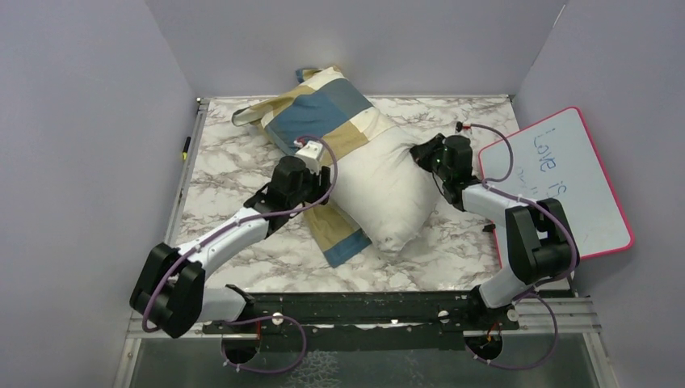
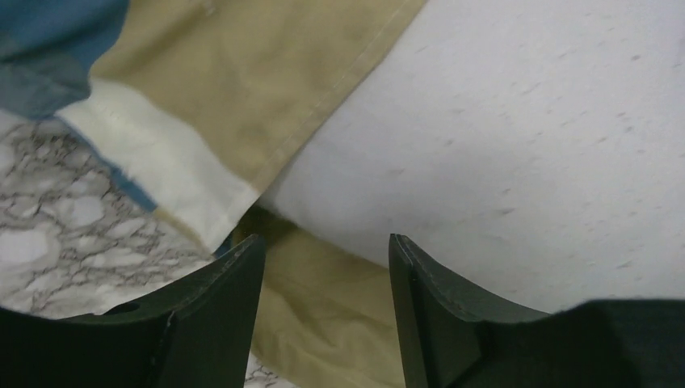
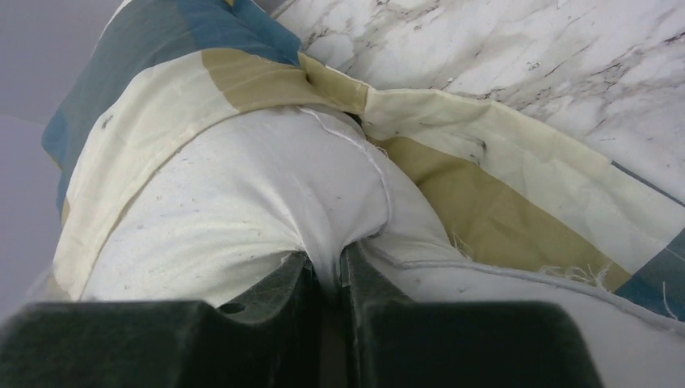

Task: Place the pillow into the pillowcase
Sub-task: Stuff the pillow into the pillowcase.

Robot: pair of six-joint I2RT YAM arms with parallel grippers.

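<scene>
The off-white pillow [image 1: 388, 190] lies across the middle of the table, its far half inside the blue, tan and cream pillowcase [image 1: 323, 109]. A loose flap of the pillowcase runs under the pillow toward the near side. My left gripper [image 1: 325, 187] sits at the pillow's left flank. In the left wrist view this gripper [image 2: 323, 246] is open, with tan pillowcase [image 2: 234, 81] fabric below the gap and the pillow [image 2: 501, 137] just ahead. My right gripper [image 1: 418, 152] is at the pillow's right side. In the right wrist view it [image 3: 327, 263] is shut on a pinched fold of the pillow [image 3: 242, 194], beside the pillowcase [image 3: 485, 186] hem.
A pink-rimmed whiteboard [image 1: 557, 182] leans at the right, close to the right arm. A marker [image 1: 186, 147] lies along the table's left edge. Grey walls enclose the marble table [image 1: 226, 162] on three sides.
</scene>
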